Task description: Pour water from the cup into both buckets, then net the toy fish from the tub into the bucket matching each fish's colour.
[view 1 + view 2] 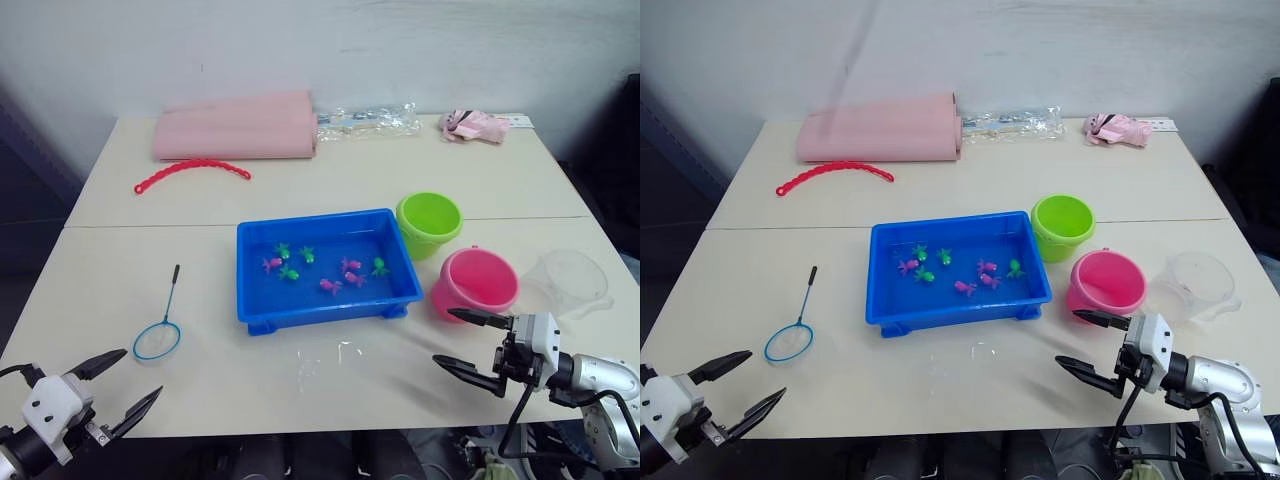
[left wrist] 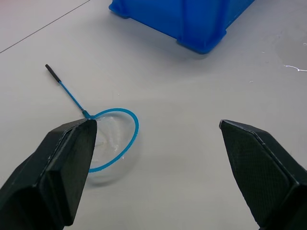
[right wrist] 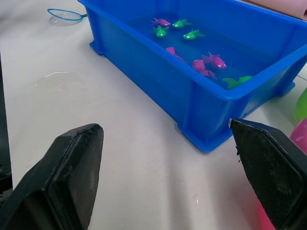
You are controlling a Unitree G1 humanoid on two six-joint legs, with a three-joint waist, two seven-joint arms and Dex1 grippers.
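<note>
Blue tub (image 1: pixel 262 307) holding toy fish (image 1: pixel 328 286); net (image 1: pixel 158 338) left of it, buckets (image 1: pixel 478 280) right; left claw (image 1: pixel 114 384) and right claw (image 1: pixel 470 343) spread, empty.

I see my left end effector (image 1: pixel 112 388) low at the near edge, fingers spread wide, holding nothing. My right end effector (image 1: pixel 472 346) is also low, fingers parted wide and empty, pointing inward toward the left one, its silver wrist trailing behind.
</note>
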